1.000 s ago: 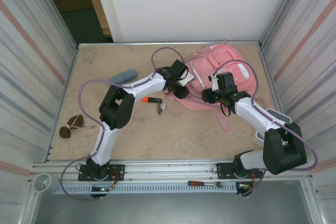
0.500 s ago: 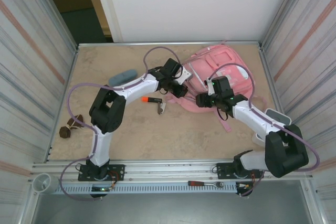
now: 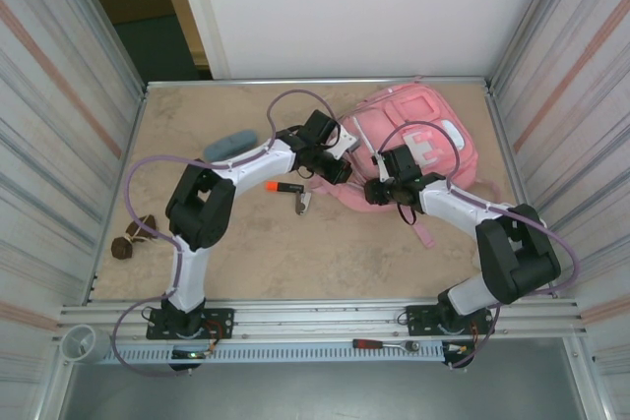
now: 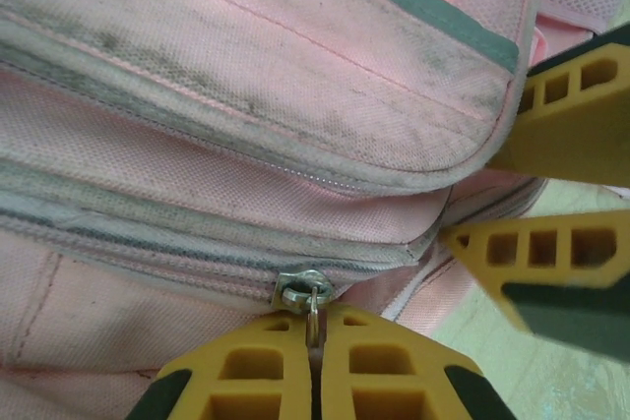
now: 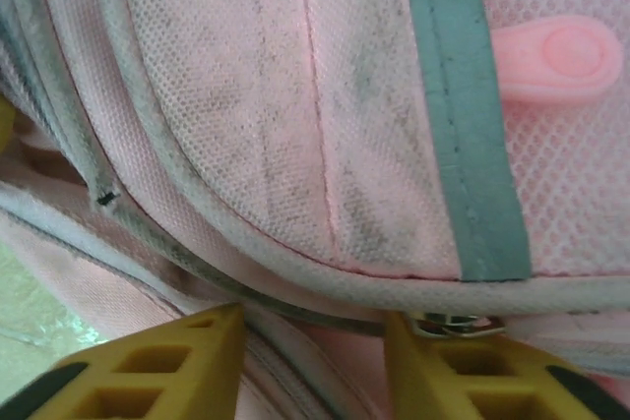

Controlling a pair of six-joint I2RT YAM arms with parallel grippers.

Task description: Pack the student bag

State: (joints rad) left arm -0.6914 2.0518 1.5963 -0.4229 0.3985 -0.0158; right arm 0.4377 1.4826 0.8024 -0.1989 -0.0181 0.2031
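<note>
The student bag (image 3: 433, 130), a large pink backpack, lies at the back right of the table. My left gripper (image 3: 340, 172) is at its left edge and is shut on a metal zipper pull (image 4: 313, 294). The pull stands pinched between the yellow fingers (image 4: 246, 366) of my left gripper (image 4: 315, 320). My right gripper (image 3: 372, 192) is at the bag's near edge. Its fingertips (image 5: 212, 341) stand apart with a fold of the bag's zipped seam (image 5: 315, 317) between them, not yet gripped. A second metal slider (image 5: 455, 323) sits against the right finger.
An orange-capped marker (image 3: 281, 187) and a small pale item (image 3: 303, 202) lie just left of the bag. A grey-blue case (image 3: 231, 143) sits farther back left, a brown object (image 3: 133, 236) near the left wall. Ribbed walls close both sides.
The left gripper closed on the zipper pull and shifted slightly left. The right arm swung in to the bag's near edge, its jaws widening and then starting to close on the seam.
</note>
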